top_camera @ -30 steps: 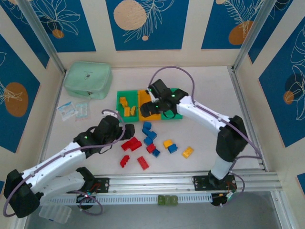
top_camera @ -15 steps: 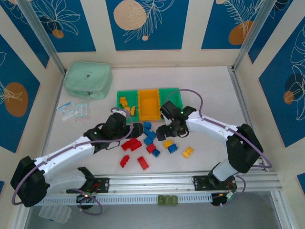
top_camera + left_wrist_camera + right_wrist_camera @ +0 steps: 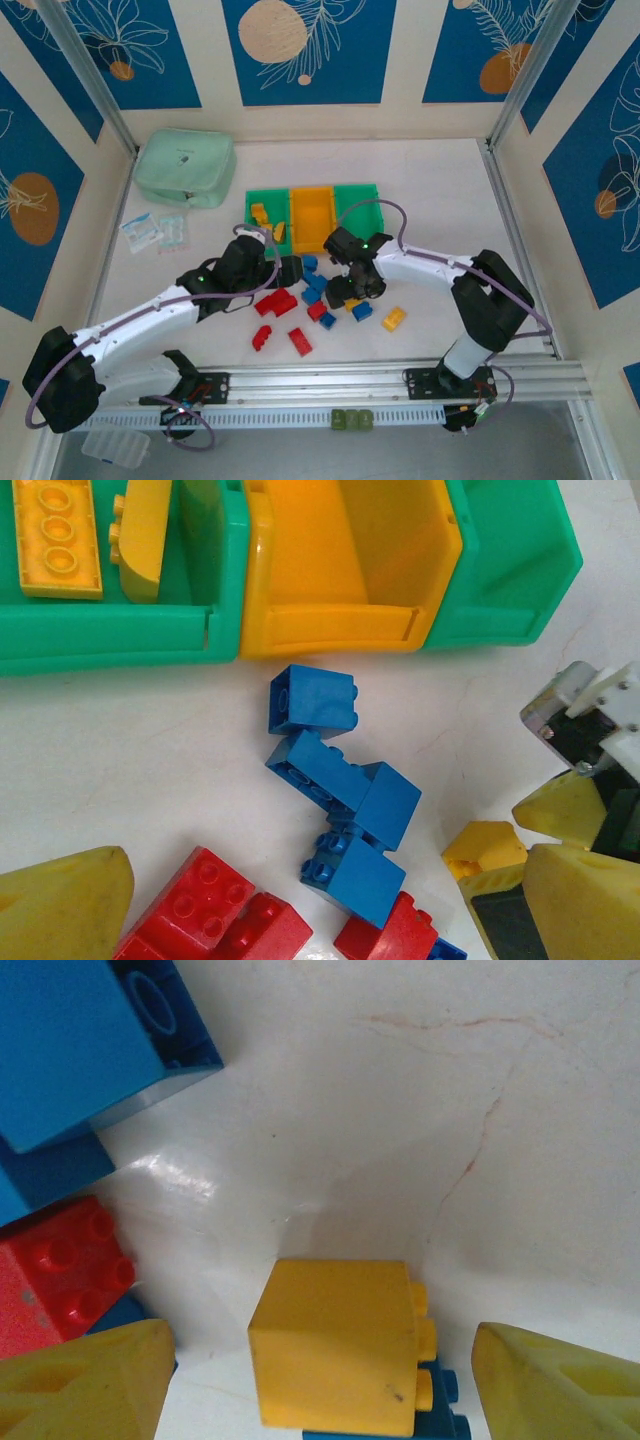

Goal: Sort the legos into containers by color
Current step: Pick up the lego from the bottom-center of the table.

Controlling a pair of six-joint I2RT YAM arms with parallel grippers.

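Observation:
My right gripper (image 3: pixel 345 290) (image 3: pixel 320 1390) is open, low over the table, its fingers (image 3: pixel 85 1380) on either side of a yellow lego (image 3: pixel 335 1345) without touching it. My left gripper (image 3: pixel 290 268) (image 3: pixel 330 910) is open just before the blue legos (image 3: pixel 312 278) (image 3: pixel 340 780), holding nothing. Red legos (image 3: pixel 275 302) (image 3: pixel 200 905) lie close by. The containers stand in a row: left green (image 3: pixel 252 232) (image 3: pixel 120 630) with yellow legos (image 3: pixel 58 535) inside, orange (image 3: pixel 312 218) (image 3: pixel 340 620), right green (image 3: pixel 358 200) (image 3: pixel 510 580).
A yellow-orange lego (image 3: pixel 394 319) and a blue one (image 3: pixel 362 311) lie right of the pile. A mint pouch (image 3: pixel 185 168) and clear packets (image 3: pixel 155 232) are at the back left. An aluminium rail (image 3: pixel 400 382) runs along the near edge.
The right gripper left the containers, swung back to the pile and came down around the yellow lego. The left gripper moved forward to the blue legos, then stayed put.

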